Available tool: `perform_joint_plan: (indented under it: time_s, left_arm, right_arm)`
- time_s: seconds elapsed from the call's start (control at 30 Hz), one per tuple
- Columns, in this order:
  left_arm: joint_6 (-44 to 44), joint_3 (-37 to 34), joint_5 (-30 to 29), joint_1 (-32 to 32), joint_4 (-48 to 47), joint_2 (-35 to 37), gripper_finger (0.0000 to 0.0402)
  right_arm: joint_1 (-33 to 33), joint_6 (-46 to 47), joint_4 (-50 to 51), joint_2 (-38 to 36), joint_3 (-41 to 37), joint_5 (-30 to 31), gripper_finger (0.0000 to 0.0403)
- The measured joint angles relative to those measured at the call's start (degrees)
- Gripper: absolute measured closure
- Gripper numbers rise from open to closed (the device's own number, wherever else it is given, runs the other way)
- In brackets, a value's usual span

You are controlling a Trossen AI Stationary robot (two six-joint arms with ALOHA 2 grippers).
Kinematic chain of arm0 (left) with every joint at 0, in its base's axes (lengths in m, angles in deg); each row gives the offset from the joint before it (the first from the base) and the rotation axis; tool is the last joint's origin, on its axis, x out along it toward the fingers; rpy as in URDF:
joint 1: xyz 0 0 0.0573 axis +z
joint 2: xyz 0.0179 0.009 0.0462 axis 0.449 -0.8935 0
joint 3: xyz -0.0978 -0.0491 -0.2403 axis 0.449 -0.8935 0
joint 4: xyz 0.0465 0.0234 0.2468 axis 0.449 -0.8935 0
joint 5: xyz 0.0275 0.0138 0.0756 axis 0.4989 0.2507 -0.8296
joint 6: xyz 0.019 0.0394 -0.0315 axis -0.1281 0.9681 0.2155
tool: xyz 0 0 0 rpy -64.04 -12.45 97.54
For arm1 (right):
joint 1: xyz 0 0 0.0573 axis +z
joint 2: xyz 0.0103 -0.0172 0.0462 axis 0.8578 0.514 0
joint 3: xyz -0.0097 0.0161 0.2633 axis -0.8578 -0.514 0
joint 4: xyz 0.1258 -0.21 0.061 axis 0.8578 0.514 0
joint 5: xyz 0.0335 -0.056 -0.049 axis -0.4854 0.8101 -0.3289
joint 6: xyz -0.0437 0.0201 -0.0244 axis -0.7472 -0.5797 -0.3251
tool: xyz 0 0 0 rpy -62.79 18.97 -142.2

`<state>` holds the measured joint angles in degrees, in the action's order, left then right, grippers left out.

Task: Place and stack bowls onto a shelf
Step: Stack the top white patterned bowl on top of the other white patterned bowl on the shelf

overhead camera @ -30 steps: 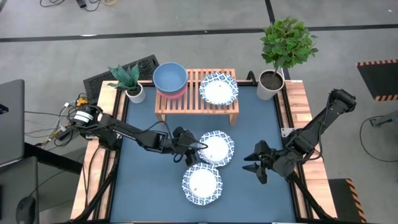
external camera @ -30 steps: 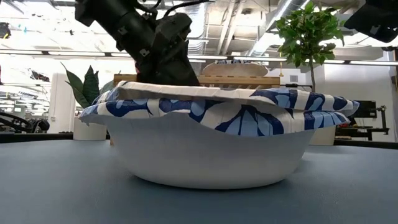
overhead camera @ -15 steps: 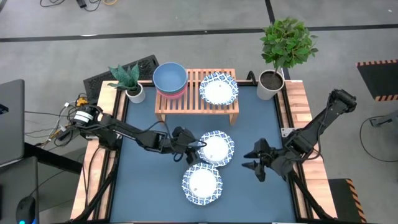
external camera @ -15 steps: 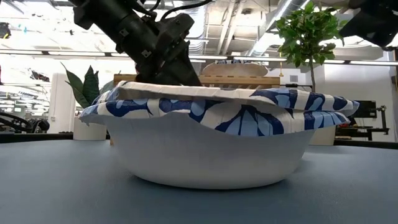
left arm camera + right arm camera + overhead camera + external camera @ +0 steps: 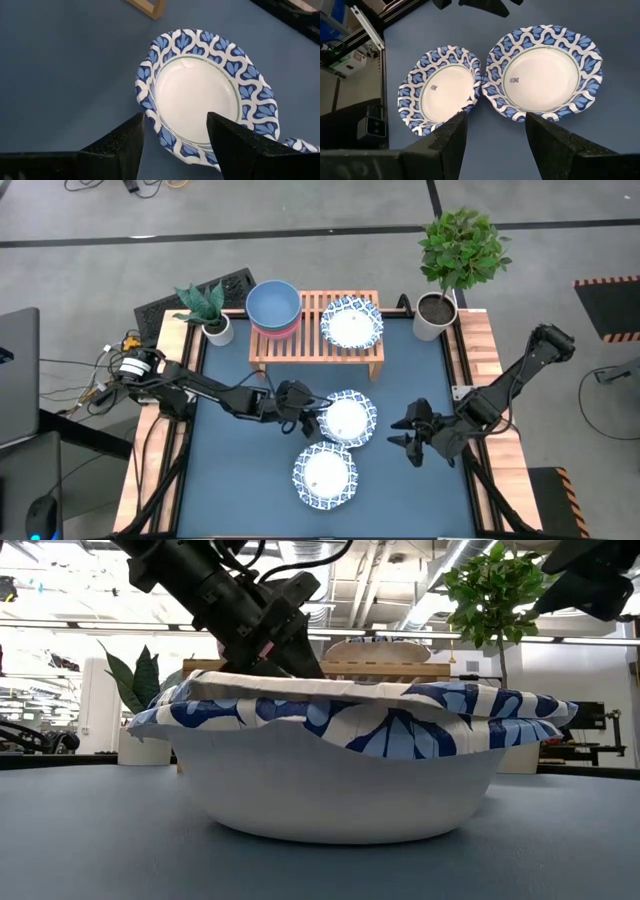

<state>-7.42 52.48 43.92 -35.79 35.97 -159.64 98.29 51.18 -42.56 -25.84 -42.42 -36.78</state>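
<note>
Two white bowls with blue patterned rims stand on the blue tabletop: one at mid-table (image 5: 347, 418) (image 5: 200, 95) (image 5: 547, 75), one nearer the front edge (image 5: 324, 474) (image 5: 335, 770) (image 5: 442, 87). A third patterned bowl (image 5: 351, 321) sits on the light-wood shelf (image 5: 316, 340). Beside it on the shelf, the teal bowl (image 5: 273, 303) is nested in the pink bowl (image 5: 272, 330). My left gripper (image 5: 312, 420) (image 5: 176, 122) (image 5: 270, 630) is open, its fingers standing either side of the mid-table bowl's left rim. My right gripper (image 5: 402, 436) (image 5: 495, 122) hovers open to the right of both table bowls.
A small potted plant (image 5: 213, 320) stands at the shelf's left end and a taller one (image 5: 440, 300) at its right. Wooden borders (image 5: 478, 350) frame the blue top. Bare blue surface lies left of the bowls and in front of the shelf.
My left gripper has edged toward the mid-table bowl's rim and, in the low view, tipped a little. My right gripper has crept slightly toward the bowls. The bowls have stayed where they were.
</note>
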Motion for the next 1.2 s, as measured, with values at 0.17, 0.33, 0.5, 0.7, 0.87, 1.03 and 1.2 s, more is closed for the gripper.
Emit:
perform_joint_plan:
  time_s: [0.17,0.33,0.5,0.7,0.87,1.03,1.2]
  left_arm:
    - [-2.3,0.0,-0.2,0.0,1.3,-2.0,0.0203]
    - [-4.9,0.2,-1.2,0.0,3.5,-4.6,0.0203]
    - [-4.6,0.1,-1.4,0.5,4.5,-6.2,0.0203]
    - [-5.9,-0.1,1.3,1.6,5.9,-8.7,0.0203]
    - [-7.2,0.0,3.6,1.7,8.4,-10.9,0.0203]
    - [-8.0,-0.1,4.4,1.9,8.8,-11.1,0.0203]
    - [-8.3,-0.1,5.6,2.3,9.5,-11.1,0.0222]
  right_arm:
    - [0.0,0.0,0.0,0.0,0.0,0.0,0.0177]
    - [0.0,0.0,0.0,0.0,0.0,0.0,0.0177]
    - [0.0,0.4,0.4,0.0,0.0,-0.1,0.0177]
    - [0.0,0.4,0.4,0.0,0.0,-0.1,0.0177]
    - [0.0,0.5,1.2,0.0,0.0,-0.1,0.0177]
    - [0.0,0.5,1.2,0.0,0.0,-0.1,0.0177]
    - [0.0,0.5,1.1,0.0,0.0,-0.1,0.0177]
